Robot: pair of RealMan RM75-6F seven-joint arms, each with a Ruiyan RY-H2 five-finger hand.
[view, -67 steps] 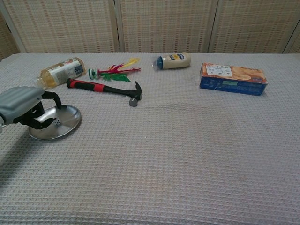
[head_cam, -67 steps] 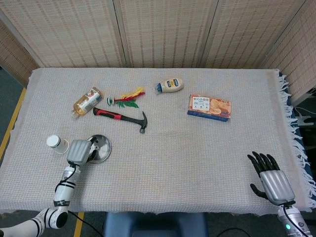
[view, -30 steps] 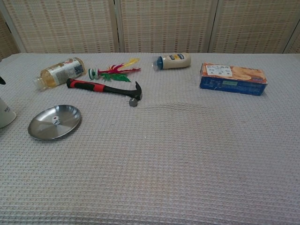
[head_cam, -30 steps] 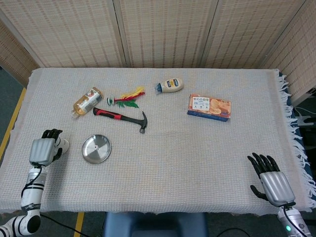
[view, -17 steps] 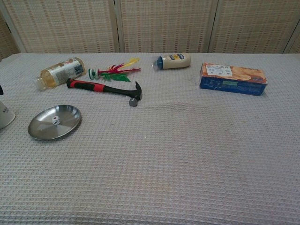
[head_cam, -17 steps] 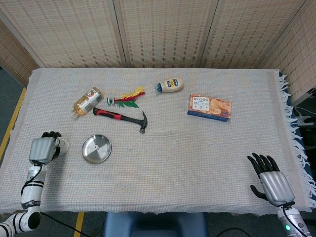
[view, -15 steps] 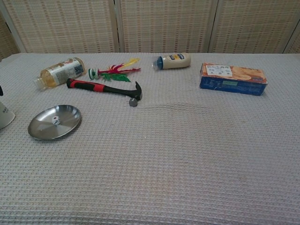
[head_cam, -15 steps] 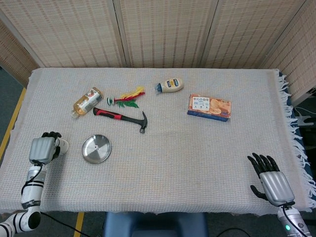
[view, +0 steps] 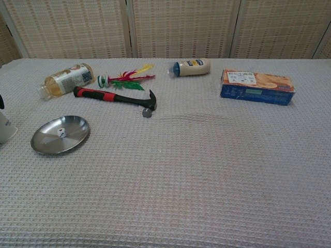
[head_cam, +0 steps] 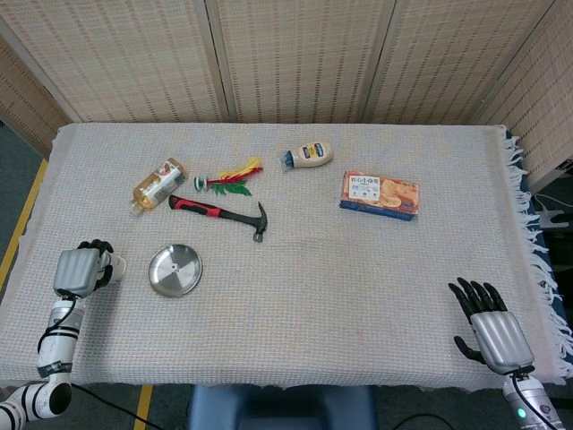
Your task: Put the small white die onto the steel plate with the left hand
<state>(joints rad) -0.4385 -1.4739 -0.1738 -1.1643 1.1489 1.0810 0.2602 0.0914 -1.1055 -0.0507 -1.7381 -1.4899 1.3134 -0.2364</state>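
The white cup [view: 6,127] was cut off by the chest view's left edge and largely hidden behind the left hand [head_cam: 79,269] in the head view. The small white die [view: 61,133] could not be made out in the head view.

Bottle [head_cam: 159,183] lay beside feathered shuttlecock [head_cam: 228,176]; hammer [head_cam: 220,213] just below. Mayonnaise bottle [head_cam: 309,154] and snack box [head_cam: 380,194] rested farther right. Paper cup [view: 5,128] at left edge.
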